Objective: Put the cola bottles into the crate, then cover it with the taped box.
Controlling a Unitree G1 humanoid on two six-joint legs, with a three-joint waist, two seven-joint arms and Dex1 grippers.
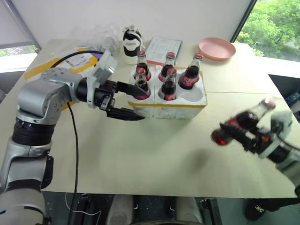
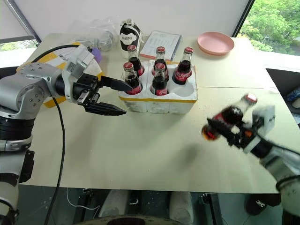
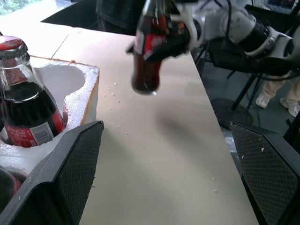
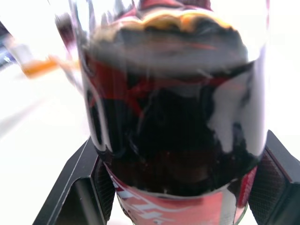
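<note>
Five cola bottles (image 1: 168,86) already sitting in the crate (image 1: 192,104), so just one well left empty, at the front right corner. Sixth bottle (image 2: 228,118) up in the air off to the right, tilted, clamped in the right gripper (image 2: 236,132), well clear of the crate and above the surface (image 1: 154,154). Left gripper (image 1: 125,101) hanging wide open right at the crate's left end, gripping nothing, one finger alongside the front-left bottle. Looks like roughly the last bottle of the first half. After that, the whole covering step not yet started: taped box (image 1: 75,61) parked behind the left arm at the far left of the surface.

View differences: head views give the full layout, plus the squat black bottle (image 1: 131,43), a booklet (image 1: 162,49) and a pink plate (image 1: 216,48) at the back. Left wrist view catches the empty well (image 3: 60,84) up close, foam crumbs scattered on the surface, and someone's legs by a stand past the edge. Right wrist view is jammed up against the held bottle, showing both pads (image 4: 102,187) pressed on its sides.
</note>
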